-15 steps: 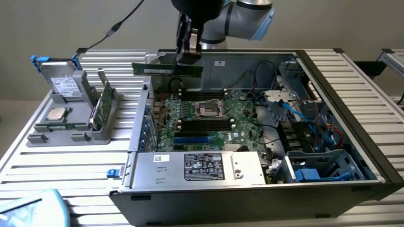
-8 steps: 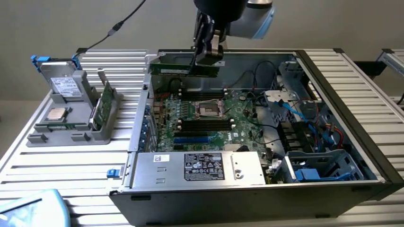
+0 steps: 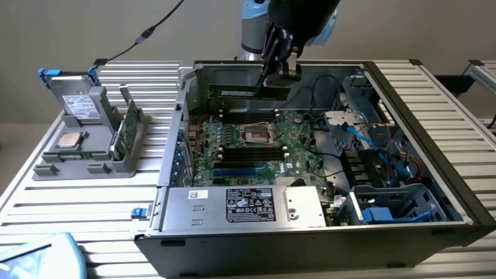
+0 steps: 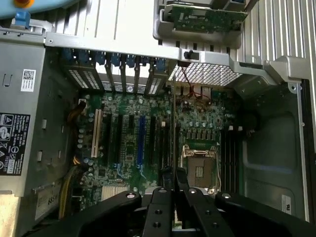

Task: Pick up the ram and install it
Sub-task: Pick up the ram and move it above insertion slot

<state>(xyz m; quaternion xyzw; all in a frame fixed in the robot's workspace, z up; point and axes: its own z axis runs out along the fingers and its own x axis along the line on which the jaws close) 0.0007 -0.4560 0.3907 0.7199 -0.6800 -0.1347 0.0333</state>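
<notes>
Here end effector (image 3: 273, 80) w/ ram (image 3: 241, 91) abv slatted tbl (image 3: 101, 232).

Open top, crowded sides
The motherboard (image 3: 298, 131) is lying open above; cables (image 3: 372, 136) are crowding the exterior view's right, and the case wall (image 3: 232, 74) is standing just behind the gripper (image 3: 277, 80) holding the ram (image 3: 240, 92).

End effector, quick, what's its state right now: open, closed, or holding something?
End effector: closed on the ram, holding it above the motherboard.
</notes>
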